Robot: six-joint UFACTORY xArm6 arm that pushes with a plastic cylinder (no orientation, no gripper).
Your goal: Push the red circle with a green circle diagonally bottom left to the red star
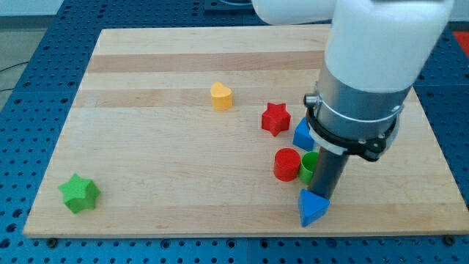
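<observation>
The red circle (286, 163) lies right of the board's middle, below the red star (275, 118). The green circle (308, 167) touches the red circle's right side and is partly hidden by my rod. My tip (323, 195) stands just right of and below the green circle, right above the blue triangle (313, 207). The arm's white and grey body fills the view's top right.
A blue block (302, 134), partly hidden by the arm, sits right of the red star. A yellow heart (221, 96) lies toward the view's top centre. A green star (79, 193) sits at the bottom left. The wooden board (161, 176) rests on a blue perforated table.
</observation>
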